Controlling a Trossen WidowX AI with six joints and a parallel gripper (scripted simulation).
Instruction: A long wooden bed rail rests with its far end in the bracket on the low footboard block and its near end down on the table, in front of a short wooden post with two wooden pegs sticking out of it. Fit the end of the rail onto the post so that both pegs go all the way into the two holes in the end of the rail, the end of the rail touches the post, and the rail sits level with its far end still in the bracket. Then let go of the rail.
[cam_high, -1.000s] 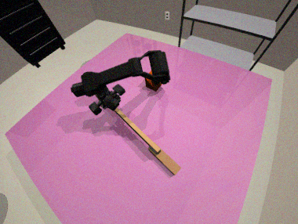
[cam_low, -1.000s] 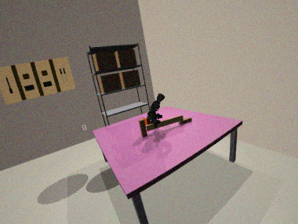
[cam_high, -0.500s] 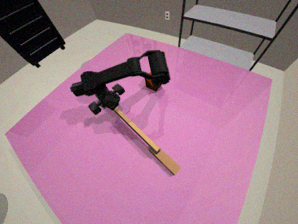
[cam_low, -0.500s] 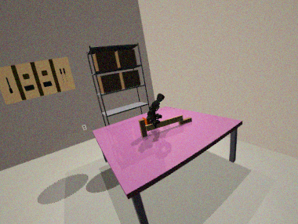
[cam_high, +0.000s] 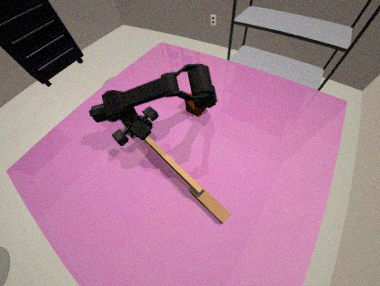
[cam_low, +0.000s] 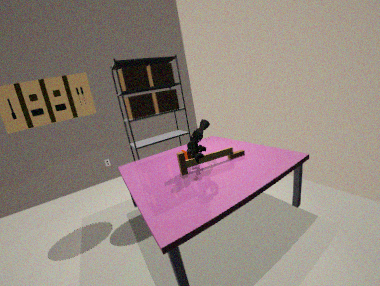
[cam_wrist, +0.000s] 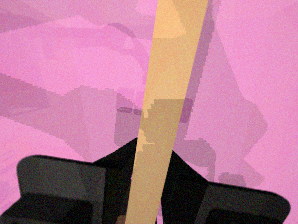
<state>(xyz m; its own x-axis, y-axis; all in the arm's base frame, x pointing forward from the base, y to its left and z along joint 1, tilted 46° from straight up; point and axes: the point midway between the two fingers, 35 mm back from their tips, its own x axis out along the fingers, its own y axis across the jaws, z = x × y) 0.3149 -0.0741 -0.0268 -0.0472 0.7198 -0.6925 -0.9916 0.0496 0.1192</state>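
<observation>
Top view: pincer (cam_high: 134, 131) and arm sit over the near end of the bed rail (cam_high: 186, 179), so the post, pegs and rail-end holes are all hidden. Wrist view: rail (cam_wrist: 165, 100) cut off at top and bottom edges, neither end shows, and fingers cropped by the bottom edge. Exterior view: post (cam_low: 183, 163), rail and footboard block too small and blurry to tell peg fit or contact.

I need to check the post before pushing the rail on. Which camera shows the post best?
The exterior view: the post stands upright at the rail's near end, side-on, though small and the pegs too fine to make out. In the top view the pincer, shut on the rail, covers it. The wrist view shows only rail, table and fingers.
</observation>
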